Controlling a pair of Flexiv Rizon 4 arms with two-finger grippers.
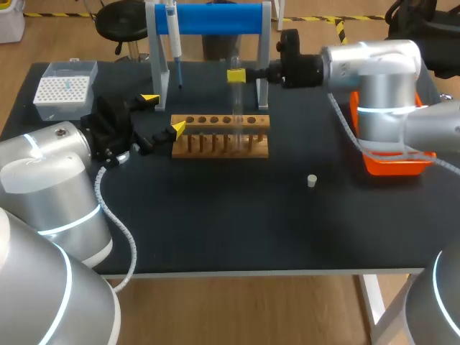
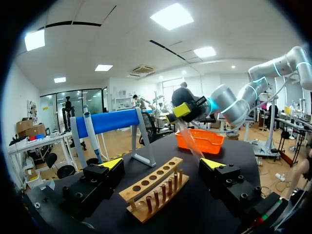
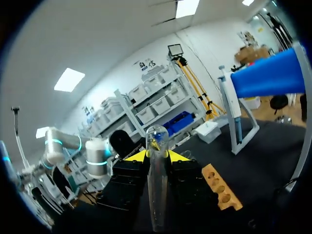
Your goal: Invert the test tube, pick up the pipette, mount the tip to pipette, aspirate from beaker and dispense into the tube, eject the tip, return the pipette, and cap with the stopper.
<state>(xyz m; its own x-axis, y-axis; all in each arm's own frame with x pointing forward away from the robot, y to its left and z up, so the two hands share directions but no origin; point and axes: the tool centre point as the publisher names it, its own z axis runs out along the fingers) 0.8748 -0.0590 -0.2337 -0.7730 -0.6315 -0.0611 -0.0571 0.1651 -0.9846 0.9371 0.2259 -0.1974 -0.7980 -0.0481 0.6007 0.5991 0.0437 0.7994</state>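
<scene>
Right claw [image 1: 236, 75] gripped the test tube [image 1: 236, 108] near its upper end, with the tube upright over the wooden rack [image 1: 219, 144]. Left claw [image 1: 164, 113] stood open and empty beside the rack's left end. Judgement: lift clear of the holes, turn the wrist slowly, keep the grip firm.

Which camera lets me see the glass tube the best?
The right wrist view: the test tube stands in the middle, close up, gripped between the right gripper's yellow tips. The head view shows it only faintly, above the wooden rack. The left wrist view shows it small and see-through, slanting down from that gripper.
</scene>
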